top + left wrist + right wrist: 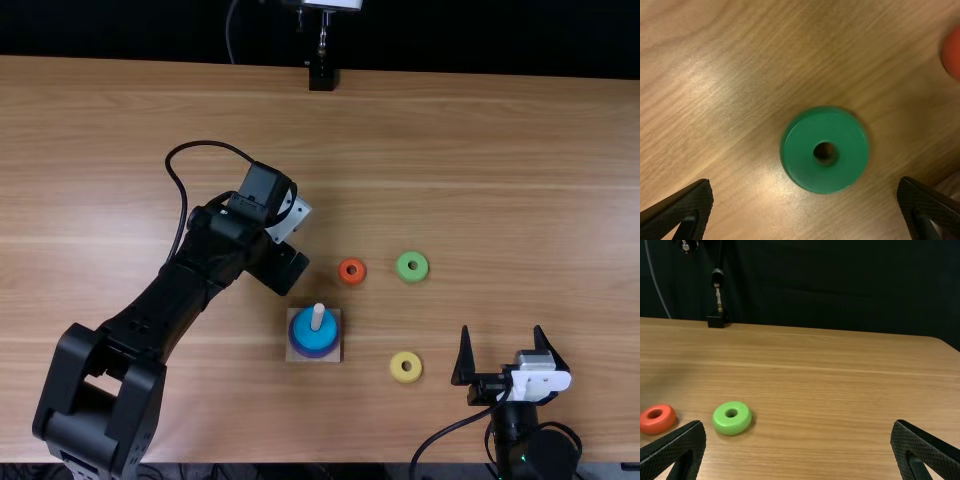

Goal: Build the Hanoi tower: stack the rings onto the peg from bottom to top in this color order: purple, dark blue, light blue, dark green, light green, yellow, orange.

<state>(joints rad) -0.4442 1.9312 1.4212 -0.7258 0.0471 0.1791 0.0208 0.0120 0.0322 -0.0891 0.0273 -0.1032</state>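
In the top view my left gripper (280, 268) hangs left of the orange ring (343, 273), beyond the square base (333, 355). A light blue ring (310, 340) tops the stack around the peg (317, 314), above a purple-blue edge. The left wrist view has the dark green ring (840, 172) lying flat ahead of my left gripper (805, 185), which is open around nothing. My right gripper (502, 335) stands open at the near right; its own view has this gripper (799, 424) spread wide, with the light green ring (730, 427) beyond.
A yellow ring (397, 373) lies on the table (520, 160) between the base and my right gripper. The light green ring (402, 268) is right of the orange one. A black stand (322, 78) is at the far edge, and a cable curves beside the left arm.
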